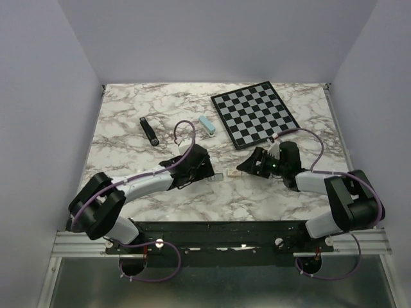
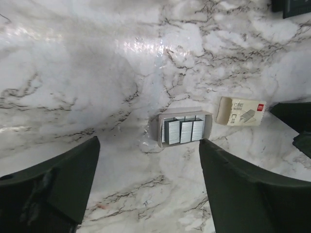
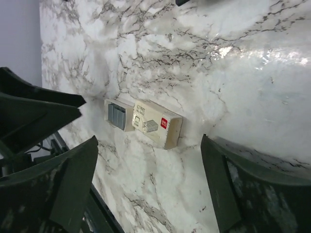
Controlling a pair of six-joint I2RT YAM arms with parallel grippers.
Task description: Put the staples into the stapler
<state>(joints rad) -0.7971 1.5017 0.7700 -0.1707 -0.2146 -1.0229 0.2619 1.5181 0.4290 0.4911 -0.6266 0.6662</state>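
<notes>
Left gripper (image 2: 148, 144) and right gripper (image 3: 149, 141) both spread, empty. Staples (image 2: 184, 130) sit in an open tray (image 2: 208, 127) at centre of the left wrist view; stapler (image 1: 149, 131) lies well apart, upper left of the top view. Risk: strips are packed side by side, so a pinch may grab several or drag the tray.

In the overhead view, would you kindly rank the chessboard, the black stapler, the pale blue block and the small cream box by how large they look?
Largest to smallest:
1. chessboard, by far the largest
2. stapler, slim but longer than the block
3. pale blue block
4. cream box, smallest

All lie flat on the table, so nearness to the camera hardly matters.
</notes>
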